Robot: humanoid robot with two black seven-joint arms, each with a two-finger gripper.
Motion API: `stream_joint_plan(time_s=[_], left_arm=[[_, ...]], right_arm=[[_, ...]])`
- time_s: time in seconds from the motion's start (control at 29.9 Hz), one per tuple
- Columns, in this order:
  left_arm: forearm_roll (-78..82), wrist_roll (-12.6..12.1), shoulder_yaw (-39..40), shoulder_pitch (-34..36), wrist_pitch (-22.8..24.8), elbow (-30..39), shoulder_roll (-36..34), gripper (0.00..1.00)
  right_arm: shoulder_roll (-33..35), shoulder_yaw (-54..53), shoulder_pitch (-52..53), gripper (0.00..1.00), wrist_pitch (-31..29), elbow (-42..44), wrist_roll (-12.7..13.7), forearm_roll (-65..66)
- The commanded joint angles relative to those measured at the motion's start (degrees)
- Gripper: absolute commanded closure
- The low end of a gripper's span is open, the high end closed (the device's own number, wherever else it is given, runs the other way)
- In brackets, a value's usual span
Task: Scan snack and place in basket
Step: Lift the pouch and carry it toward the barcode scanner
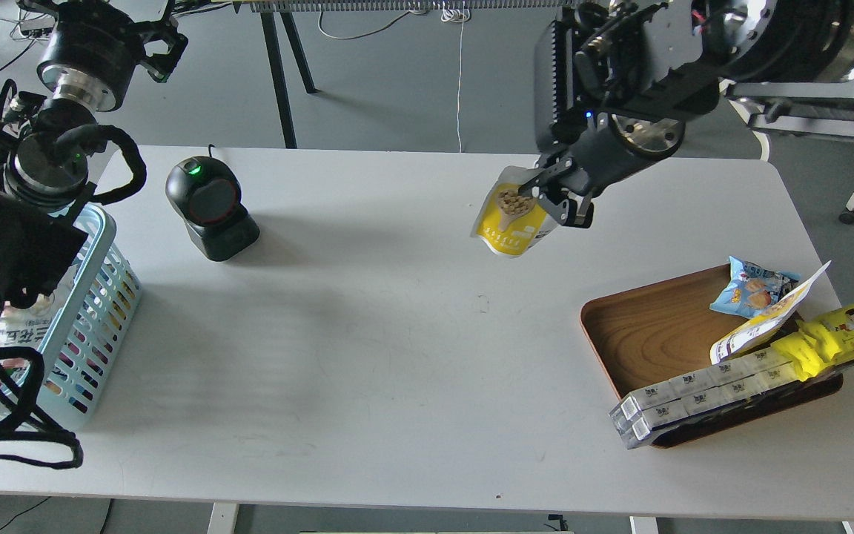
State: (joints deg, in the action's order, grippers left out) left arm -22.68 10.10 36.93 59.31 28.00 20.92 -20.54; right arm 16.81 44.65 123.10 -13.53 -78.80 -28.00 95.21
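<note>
The right gripper (554, 194) is clamping the snack (512, 220) above the table (397, 356) (clear of it), at three o'clock from the scanner (210, 208); the basket (90, 326) is sitting at eight.

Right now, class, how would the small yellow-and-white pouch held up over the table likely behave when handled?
The small yellow-and-white pouch hangs tilted from the right claw, pinched near its top, so it is probably light. Its film body looks flexible and likely to crumple. The glossy surface may slip.
</note>
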Motion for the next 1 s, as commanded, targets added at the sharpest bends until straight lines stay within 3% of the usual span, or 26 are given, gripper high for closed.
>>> stream_joint_plan(time_s=[0.0, 0.23, 0.97], left_arm=[[0.0, 0.0, 0.0, -0.2, 0.0, 0.0, 0.2, 0.00], [0.0, 0.0, 0.0, -0.2, 0.0, 0.0, -0.1, 0.00], [0.0, 0.1, 0.1, -0.5, 0.0, 0.0, 0.1, 0.00]], right_arm=[[-6.6, -0.9, 0.0, 0.99, 0.0, 4.1, 0.0, -5.0], [-16.6, -2.5, -0.3, 0.99, 0.0, 8.5, 0.0, -10.1], [-16.8, -1.8, -6.7, 0.99, -0.8, 14.3, 0.0, -17.2]])
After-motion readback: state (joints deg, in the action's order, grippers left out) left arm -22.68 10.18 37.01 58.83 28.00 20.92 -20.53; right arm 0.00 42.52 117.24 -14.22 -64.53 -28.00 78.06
